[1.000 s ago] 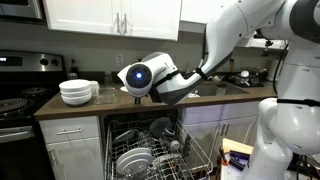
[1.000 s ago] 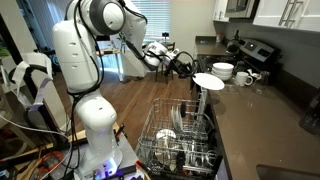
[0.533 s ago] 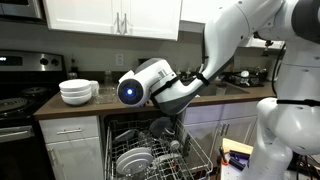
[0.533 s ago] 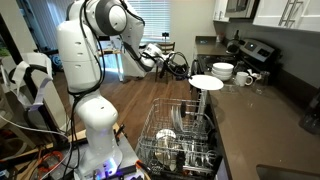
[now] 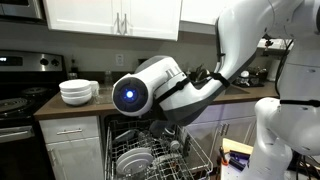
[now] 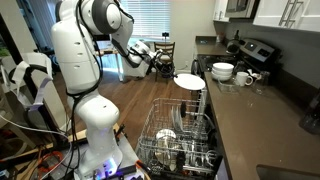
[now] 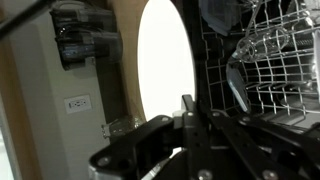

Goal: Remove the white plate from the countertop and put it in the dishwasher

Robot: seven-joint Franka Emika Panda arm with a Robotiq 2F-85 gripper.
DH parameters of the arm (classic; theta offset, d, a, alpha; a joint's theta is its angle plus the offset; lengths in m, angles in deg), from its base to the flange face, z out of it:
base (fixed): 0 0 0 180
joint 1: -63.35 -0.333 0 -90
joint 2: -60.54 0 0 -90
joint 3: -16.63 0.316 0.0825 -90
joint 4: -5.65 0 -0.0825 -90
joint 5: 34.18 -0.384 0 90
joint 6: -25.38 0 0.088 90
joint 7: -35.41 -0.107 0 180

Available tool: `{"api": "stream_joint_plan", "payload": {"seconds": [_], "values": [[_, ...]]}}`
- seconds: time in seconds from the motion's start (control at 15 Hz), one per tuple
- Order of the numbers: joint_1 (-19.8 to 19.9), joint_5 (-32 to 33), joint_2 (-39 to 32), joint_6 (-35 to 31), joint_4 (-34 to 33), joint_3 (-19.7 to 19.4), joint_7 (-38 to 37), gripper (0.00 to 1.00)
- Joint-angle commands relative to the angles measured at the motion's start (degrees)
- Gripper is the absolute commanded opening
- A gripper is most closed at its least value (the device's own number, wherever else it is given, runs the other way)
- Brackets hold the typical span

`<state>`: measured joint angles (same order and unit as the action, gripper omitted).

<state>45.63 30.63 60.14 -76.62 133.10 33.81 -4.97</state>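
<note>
The white plate (image 6: pixel 189 81) is held edge-on by my gripper (image 6: pixel 175 75) in the air above the open dishwasher's pulled-out rack (image 6: pixel 180 140), off the countertop (image 6: pixel 262 120). In the wrist view the plate (image 7: pixel 165 60) stands upright as a white oval. My gripper (image 7: pixel 190 108) is shut on its lower rim, and the wire rack (image 7: pixel 285 70) is close on the right. In an exterior view the arm's white wrist joint (image 5: pixel 140 90) hangs over the rack (image 5: pixel 150 150) and hides the plate.
A stack of white bowls (image 5: pixel 77 92) sits on the countertop, also seen with mugs (image 6: pixel 243 78) near the stove (image 6: pixel 258 50). The rack holds plates (image 5: pixel 132 160) and glasses. The robot's white base (image 6: pixel 95 120) stands beside the dishwasher.
The arm has carried the plate away from the countertop edge and out over the dishwasher rack. The wrist has swung closer to the camera and a little lower.
</note>
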Motion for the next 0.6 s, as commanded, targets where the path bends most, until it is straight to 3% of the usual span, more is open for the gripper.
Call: {"api": "stream_joint_plan", "payload": {"seconds": [0.0, 0.07, 0.33, 0.53], "values": [[0.2, -3.2, 6.1, -4.5, 3.3, 0.0, -1.7, 0.04], [0.1, -2.3, 2.1, -3.0, 0.8, 0.3, -0.6, 0.05], [0.2, -2.7, 4.3, -4.0, 2.2, 0.2, -1.1, 0.04], [0.4, -6.3, 5.0, -14.7, 3.4, -0.8, 1.7, 0.04]]}}
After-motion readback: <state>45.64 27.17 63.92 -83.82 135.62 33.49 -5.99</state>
